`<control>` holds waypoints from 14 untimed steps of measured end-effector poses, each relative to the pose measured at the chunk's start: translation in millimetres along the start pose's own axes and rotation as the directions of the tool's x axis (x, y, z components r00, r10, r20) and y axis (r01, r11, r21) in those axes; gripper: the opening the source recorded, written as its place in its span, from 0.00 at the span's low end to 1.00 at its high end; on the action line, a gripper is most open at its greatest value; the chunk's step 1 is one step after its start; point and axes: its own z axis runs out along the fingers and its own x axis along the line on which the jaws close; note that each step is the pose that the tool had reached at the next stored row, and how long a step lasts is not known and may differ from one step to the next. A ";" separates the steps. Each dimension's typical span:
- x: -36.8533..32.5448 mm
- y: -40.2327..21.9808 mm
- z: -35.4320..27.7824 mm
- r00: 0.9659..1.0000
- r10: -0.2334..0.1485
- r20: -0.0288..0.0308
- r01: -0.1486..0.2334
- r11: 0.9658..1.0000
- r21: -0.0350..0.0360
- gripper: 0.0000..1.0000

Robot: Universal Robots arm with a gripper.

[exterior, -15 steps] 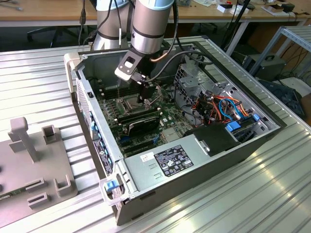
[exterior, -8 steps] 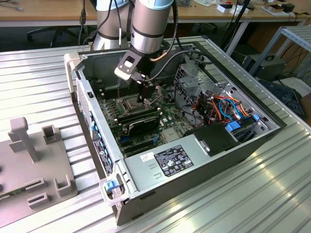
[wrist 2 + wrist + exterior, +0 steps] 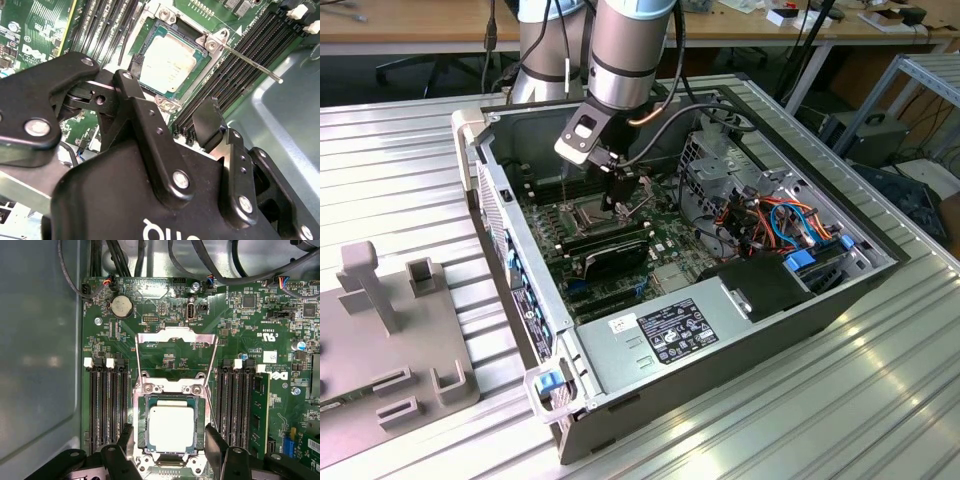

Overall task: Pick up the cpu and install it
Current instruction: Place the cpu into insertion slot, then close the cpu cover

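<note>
The fingers (image 3: pixel 216 446) stand spread wide and hold nothing; the cpu (image 3: pixel 171 429) lies flat between them, seated in the socket (image 3: pixel 141 426) on the motherboard (image 3: pixel 260 315), its pale silvery face up; each finger stands just outside the socket's frame, one on either side, with a clear gap to the cpu's edges; whether the tips touch the frame I cannot tell. In the second wrist view the same spread shows: one black finger (image 3: pixel 209 120) near one side of the socket, the other past the opposite side, and the cpu (image 3: pixel 167 62) bare between them.

Beyond the fingertips the socket's metal load plate (image 3: pixel 177 337) is swung open and lies back over the board; a thin retention lever (image 3: pixel 250 62) stands up and away from the socket, beside the far finger; rows of dark memory slots (image 3: pixel 105 405) run along the outer side of each finger; a coin battery (image 3: pixel 121 306) sits further out past the open plate.

In the exterior view the arm (image 3: pixel 625 50) reaches down into the open computer case (image 3: pixel 480 135), with the fingers (image 3: pixel 617 195) low over the board; the case rests on a ribbed metal surface (image 3: pixel 770 420); a grey power supply (image 3: pixel 660 335) fills the case's end well away from the fingers.
</note>
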 end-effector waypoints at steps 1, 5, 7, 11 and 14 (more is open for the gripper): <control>0.0 0.0 0.0 1.000 0.000 0.000 0.000 1.000 0.000 0.68; 0.0 0.0 0.0 1.000 0.000 0.001 0.000 1.000 0.000 0.68; 0.0 0.0 0.0 1.000 0.000 0.001 0.000 1.000 0.000 0.68; 0.0 0.0 0.0 1.000 0.000 0.001 0.000 1.000 0.000 0.68; 0.0 0.0 0.0 1.000 0.000 0.001 0.000 1.000 0.000 0.66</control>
